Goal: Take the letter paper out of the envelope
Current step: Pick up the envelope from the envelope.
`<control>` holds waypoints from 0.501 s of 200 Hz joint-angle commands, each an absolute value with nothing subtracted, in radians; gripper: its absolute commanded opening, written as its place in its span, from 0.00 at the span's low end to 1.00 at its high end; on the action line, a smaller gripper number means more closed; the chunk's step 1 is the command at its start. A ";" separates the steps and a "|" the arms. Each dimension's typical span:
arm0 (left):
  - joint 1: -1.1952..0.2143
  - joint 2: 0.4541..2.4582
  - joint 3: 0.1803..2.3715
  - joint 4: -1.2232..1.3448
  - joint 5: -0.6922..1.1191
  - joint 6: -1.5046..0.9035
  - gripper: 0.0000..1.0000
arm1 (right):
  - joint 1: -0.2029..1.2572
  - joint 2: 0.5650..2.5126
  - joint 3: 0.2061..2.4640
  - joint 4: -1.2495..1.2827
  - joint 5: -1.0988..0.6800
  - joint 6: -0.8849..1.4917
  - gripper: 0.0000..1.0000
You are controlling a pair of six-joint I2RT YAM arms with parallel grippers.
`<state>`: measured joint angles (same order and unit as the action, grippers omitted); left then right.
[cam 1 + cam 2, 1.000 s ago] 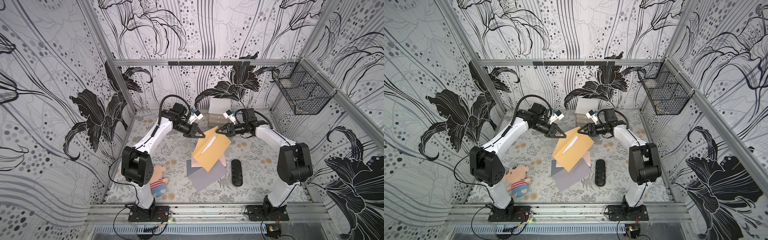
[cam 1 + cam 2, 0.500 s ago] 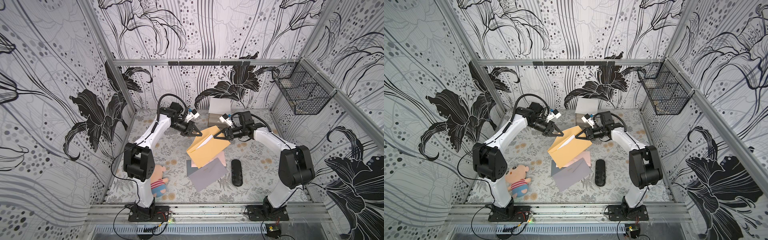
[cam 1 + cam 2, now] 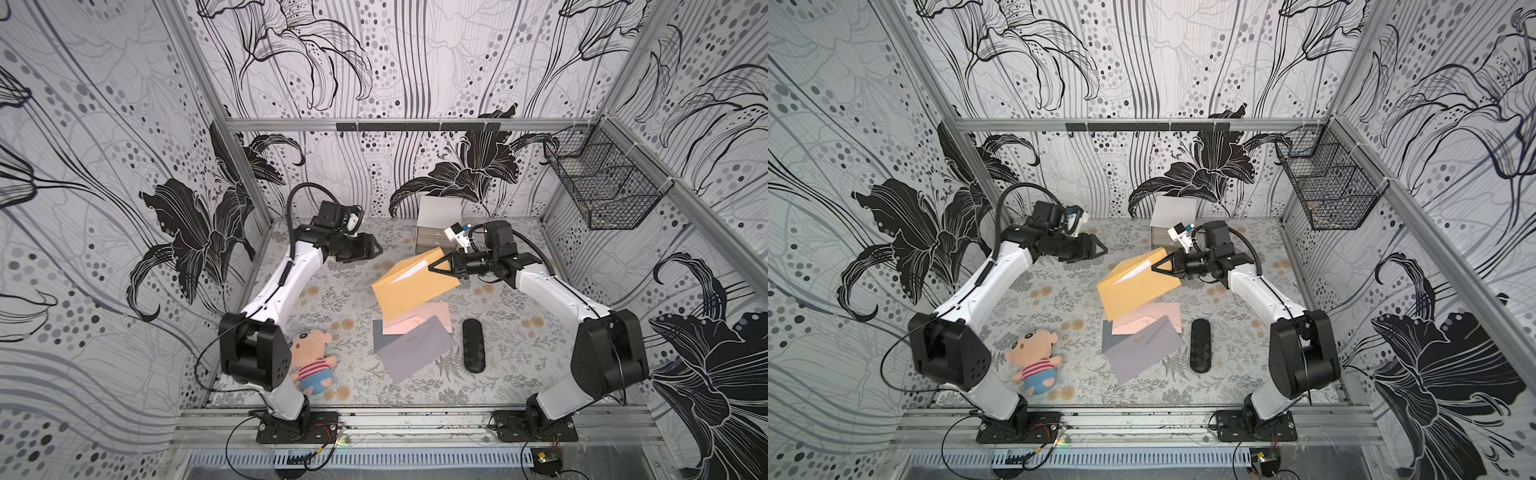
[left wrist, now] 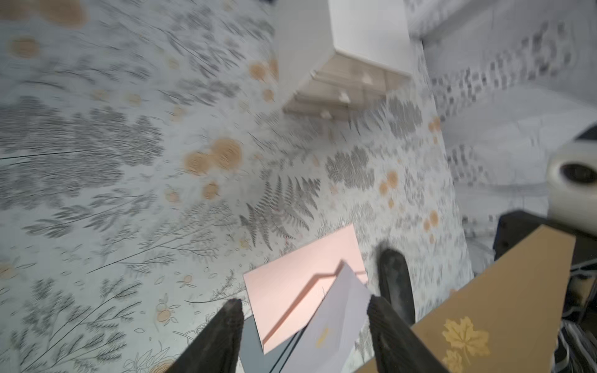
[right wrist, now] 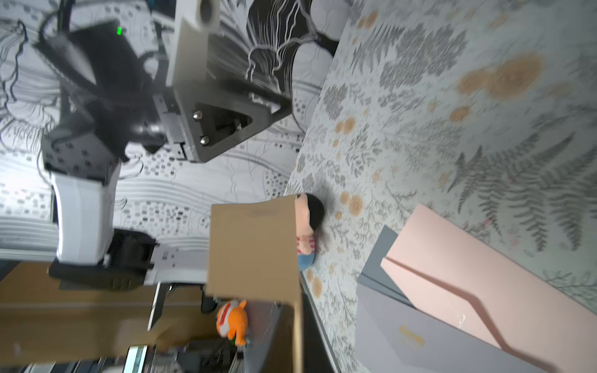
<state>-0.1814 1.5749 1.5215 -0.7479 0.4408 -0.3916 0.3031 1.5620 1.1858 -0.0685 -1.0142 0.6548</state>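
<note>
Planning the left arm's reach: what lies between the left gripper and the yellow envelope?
Only bare floral table cover lies between the left gripper and the yellow envelope; nothing stands there. Both top views show it.

Left pincer released envelope (right pincer clamped).

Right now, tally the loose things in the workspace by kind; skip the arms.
Envelopes: 3 (yellow envelope, pink envelope, lilac-grey envelope)
Dark grey sheet: 1
Letter paper: 1
Plush doll: 1
Black oblong case: 1
Drawer box: 1
Total: 8
</note>
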 commanded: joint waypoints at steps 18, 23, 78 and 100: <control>-0.167 1.461 1.352 -0.336 0.421 -0.830 0.76 | 0.325 1.511 1.133 0.373 -0.542 1.159 0.00; -0.174 1.463 1.328 -0.291 0.453 -0.885 0.74 | 0.333 1.512 1.139 0.394 -0.492 1.192 0.00; -0.373 1.503 1.161 0.296 0.381 -1.254 0.83 | 0.464 1.544 1.193 0.492 -0.045 1.494 0.00; -0.411 1.572 1.156 0.502 0.359 -1.334 0.85 | 0.499 1.543 1.201 0.467 0.001 1.521 0.00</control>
<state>-0.3843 1.5223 1.1564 0.1135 0.4061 -1.1557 0.4679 1.5372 1.1671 0.4217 -0.1726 1.4063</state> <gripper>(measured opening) 0.844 0.048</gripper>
